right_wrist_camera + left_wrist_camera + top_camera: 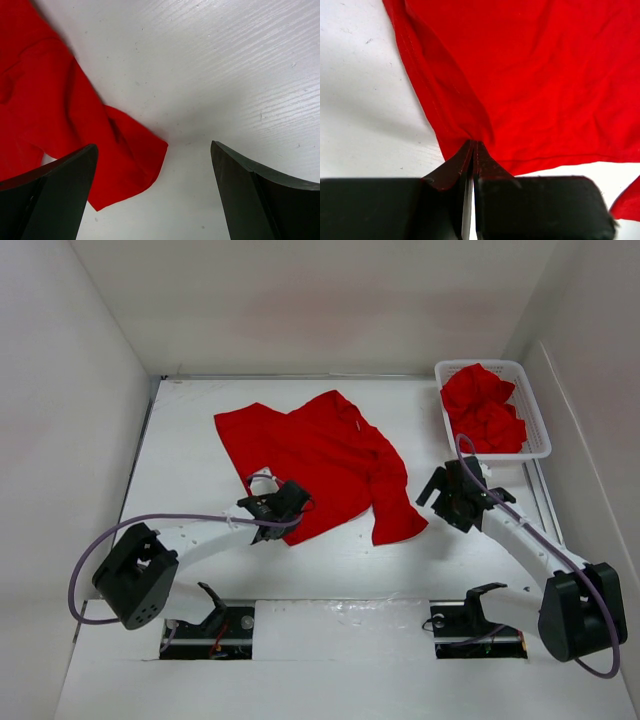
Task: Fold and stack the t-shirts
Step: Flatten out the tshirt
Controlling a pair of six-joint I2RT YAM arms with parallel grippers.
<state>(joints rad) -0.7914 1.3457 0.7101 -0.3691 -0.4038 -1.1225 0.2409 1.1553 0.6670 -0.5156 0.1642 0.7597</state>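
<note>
Shirt [320, 465] lies rumpled mid-table, the left gripper [474, 150] pinched tight on its near hem.
Light, limp cloth, likely to sag and drag, so hems and corners look the best holds. A loose corner lies just before the right gripper [154, 146], whose fingers stand wide apart and empty. More shirts [483, 408] are heaped in the basket [541, 436] at far right. The table [190, 480] gives room left and near, and the walls [80, 390] close in at both sides.
</note>
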